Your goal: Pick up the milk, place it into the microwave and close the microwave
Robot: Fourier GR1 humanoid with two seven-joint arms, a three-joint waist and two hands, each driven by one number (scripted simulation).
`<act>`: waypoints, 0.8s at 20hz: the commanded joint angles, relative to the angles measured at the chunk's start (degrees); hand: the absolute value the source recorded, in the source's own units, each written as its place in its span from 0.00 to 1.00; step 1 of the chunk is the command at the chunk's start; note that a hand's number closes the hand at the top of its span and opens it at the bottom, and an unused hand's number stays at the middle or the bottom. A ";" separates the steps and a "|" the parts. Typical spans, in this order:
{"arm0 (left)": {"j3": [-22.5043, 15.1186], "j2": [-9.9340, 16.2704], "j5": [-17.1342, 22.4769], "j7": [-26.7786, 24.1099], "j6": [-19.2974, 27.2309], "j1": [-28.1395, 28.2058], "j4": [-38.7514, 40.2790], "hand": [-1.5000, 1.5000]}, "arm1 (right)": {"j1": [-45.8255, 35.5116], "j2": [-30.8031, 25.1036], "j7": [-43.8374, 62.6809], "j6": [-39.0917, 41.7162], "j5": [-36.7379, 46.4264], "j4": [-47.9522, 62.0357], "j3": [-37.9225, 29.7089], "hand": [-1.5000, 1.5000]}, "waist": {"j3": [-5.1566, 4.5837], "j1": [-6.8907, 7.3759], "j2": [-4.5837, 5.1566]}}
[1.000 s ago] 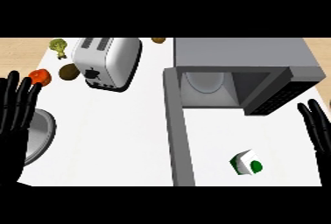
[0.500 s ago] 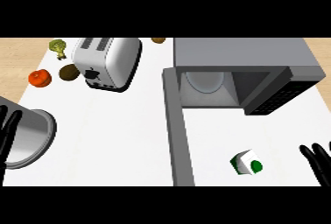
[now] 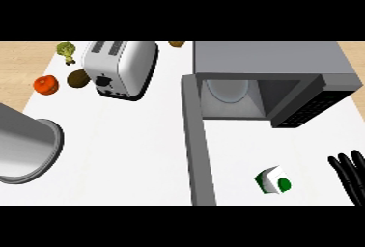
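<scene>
Left hand now gone from view, right hand [image 3: 349,174] shifted at the lower right edge, fingers slightly curled and close together, holding nothing, milk carton [image 3: 273,180] on the counter [image 3: 128,144] just beside it, microwave [image 3: 271,79] door [image 3: 198,144] swung open.

You are looking at a kitchen: a white counter [image 3: 128,144] carries a toaster [image 3: 118,67], an open microwave [image 3: 271,82], a metal pot [image 3: 25,149] and some fruit [image 3: 46,85].

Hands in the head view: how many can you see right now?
1. The right hand shows at the lower right edge, beside the milk carton, not touching it. The left hand is out of view.
</scene>
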 commanded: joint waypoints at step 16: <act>8.65 -0.62 13.30 -3.12 -9.61 8.72 -3.75 0.00 | -6.82 0.84 -21.29 -2.82 13.39 38.23 -6.62 0.00 | 0.07 0.45 0.07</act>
